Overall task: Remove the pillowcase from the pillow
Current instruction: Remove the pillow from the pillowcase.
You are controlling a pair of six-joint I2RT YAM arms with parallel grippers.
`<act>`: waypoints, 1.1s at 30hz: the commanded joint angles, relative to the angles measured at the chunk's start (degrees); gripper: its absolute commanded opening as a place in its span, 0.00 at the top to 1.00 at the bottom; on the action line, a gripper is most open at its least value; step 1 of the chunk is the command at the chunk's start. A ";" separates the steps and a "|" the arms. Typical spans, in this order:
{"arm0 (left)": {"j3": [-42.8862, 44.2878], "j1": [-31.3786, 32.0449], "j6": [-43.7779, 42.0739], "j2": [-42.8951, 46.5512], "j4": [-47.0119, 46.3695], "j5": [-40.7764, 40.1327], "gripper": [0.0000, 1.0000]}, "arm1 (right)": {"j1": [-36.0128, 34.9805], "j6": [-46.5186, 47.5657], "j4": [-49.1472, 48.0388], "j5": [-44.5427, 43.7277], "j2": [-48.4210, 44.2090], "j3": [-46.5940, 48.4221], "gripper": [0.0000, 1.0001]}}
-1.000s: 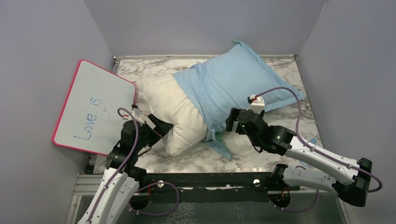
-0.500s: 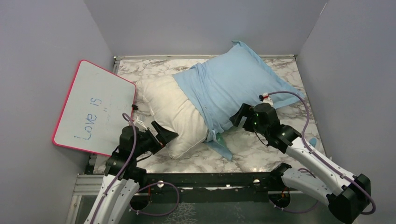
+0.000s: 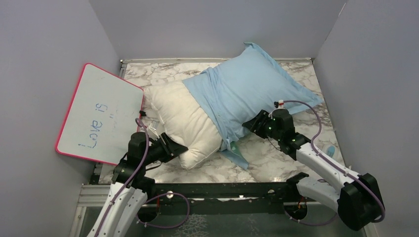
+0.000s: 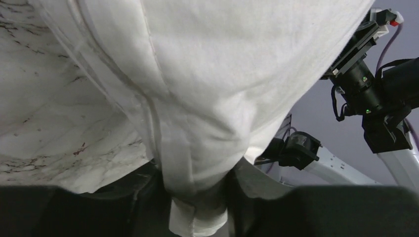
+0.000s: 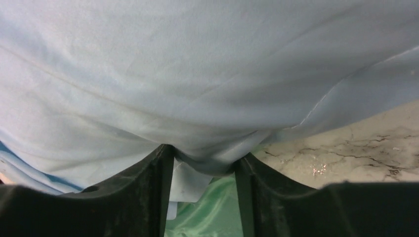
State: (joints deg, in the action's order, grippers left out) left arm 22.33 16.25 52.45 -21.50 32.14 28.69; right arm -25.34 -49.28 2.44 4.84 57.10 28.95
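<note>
The cream-white pillow [image 3: 183, 116] lies slanted across the marble table, its far right part inside the light blue pillowcase [image 3: 247, 84]. My left gripper [image 3: 178, 147] is at the pillow's bare near corner. In the left wrist view the white pillow [image 4: 207, 89] is squeezed narrow between the left gripper's [image 4: 195, 192] fingers. My right gripper [image 3: 249, 126] is at the near edge of the pillowcase, by its open hem. There a fold of the blue pillowcase [image 5: 197, 74] is pinched in the right gripper [image 5: 205, 163], with the green inner face [image 5: 212, 207] showing below.
A pink-framed whiteboard [image 3: 101, 113] leans against the left wall, close to my left arm. Grey walls close in the table [image 3: 276, 158] on the left, back and right. A flap of pillowcase hem [image 3: 236, 157] lies on the marble between the two grippers.
Both grippers have moved in and closed: the left on the pillow's near corner, the right on the pillowcase edge. The right arm has lowered and turned its gripper.
</note>
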 commanded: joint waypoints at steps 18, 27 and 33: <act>1.40 0.10 3.36 4.99 2.54 -9.11 1.00 | 2.21 6.99 4.53 -10.61 -2.68 4.25 0.35; 2.75 0.05 3.19 5.30 5.40 -10.69 1.00 | 6.10 3.09 -1.91 -3.19 1.45 2.46 0.73; 8.88 0.10 4.39 8.76 16.84 -24.29 1.00 | 13.29 7.60 2.78 -8.92 0.34 5.18 0.95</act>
State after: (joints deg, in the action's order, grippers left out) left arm 25.74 16.60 56.53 -15.62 39.46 16.80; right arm -17.02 -45.19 3.07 1.34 58.00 31.57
